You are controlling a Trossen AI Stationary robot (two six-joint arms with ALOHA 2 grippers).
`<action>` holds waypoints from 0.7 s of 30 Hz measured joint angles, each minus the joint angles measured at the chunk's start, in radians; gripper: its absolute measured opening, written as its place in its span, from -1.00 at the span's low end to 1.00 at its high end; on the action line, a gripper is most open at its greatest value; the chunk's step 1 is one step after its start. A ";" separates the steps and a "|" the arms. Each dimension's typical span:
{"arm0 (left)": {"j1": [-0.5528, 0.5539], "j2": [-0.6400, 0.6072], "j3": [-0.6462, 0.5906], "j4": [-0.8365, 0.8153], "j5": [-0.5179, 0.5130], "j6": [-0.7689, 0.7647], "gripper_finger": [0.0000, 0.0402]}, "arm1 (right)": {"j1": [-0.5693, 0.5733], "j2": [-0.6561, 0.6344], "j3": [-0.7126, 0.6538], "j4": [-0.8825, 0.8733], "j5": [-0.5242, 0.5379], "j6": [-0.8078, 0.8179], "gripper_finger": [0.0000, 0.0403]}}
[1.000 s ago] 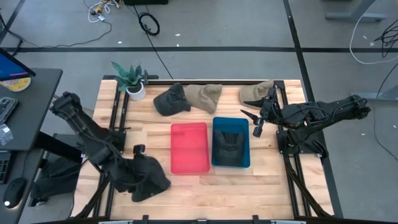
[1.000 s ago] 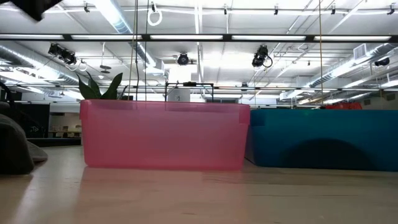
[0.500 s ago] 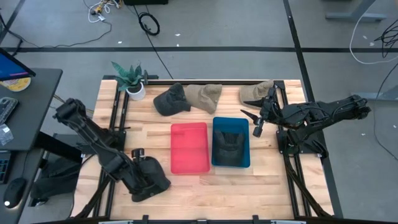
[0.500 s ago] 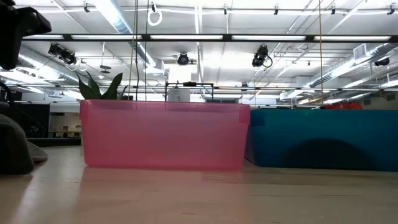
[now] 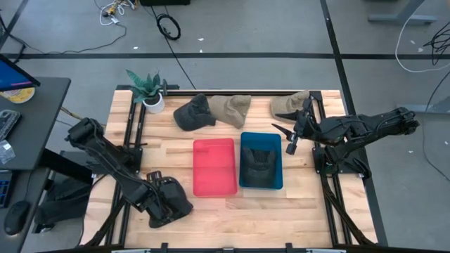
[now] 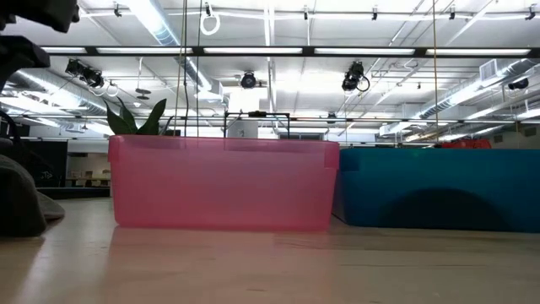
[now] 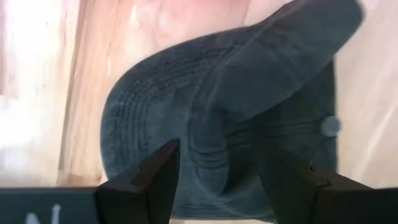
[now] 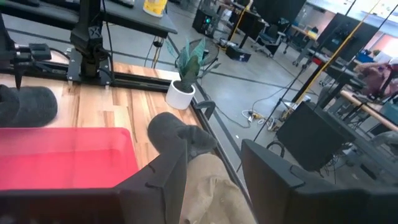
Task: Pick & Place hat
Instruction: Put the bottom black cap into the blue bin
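A dark grey hat [image 5: 174, 204] lies on the table near its near-left corner, brim flat on the wood; the left wrist view shows its crown and brim [image 7: 230, 112] from above. My left gripper [image 5: 159, 194] [image 7: 217, 180] is open and points down over that hat, with one finger on either side of the crown; whether they touch it does not show. My right gripper [image 5: 290, 133] [image 8: 214, 180] waits open at the table's right, above the blue bin's far corner. Another dark hat [image 5: 260, 166] lies inside the blue bin [image 5: 275, 184].
A red bin [image 5: 214, 167] stands at the middle of the table, beside the blue bin. Along the far edge lie a dark hat [image 5: 193, 112] and two tan hats [image 5: 230, 107] [image 5: 290, 104]. A potted plant [image 5: 149, 91] stands at the far-left corner.
My left arm has swung lower and toward the table's near edge, bringing its open gripper down over the dark hat at the near-left corner. The hat has stayed where it was.
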 joint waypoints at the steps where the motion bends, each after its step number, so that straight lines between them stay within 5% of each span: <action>1: 0.000 0.007 0.000 -0.003 0.000 -0.005 0.06 | 0.000 0.000 0.000 0.008 0.000 -0.008 -0.23; 13: 0.007 0.052 -0.001 -0.037 0.045 -0.128 0.06 | 0.000 0.000 0.000 0.062 0.001 -0.076 -0.23; 21: -0.124 0.067 -0.001 -0.028 -0.148 -0.370 0.06 | 0.000 0.000 0.000 0.064 0.001 -0.076 -0.23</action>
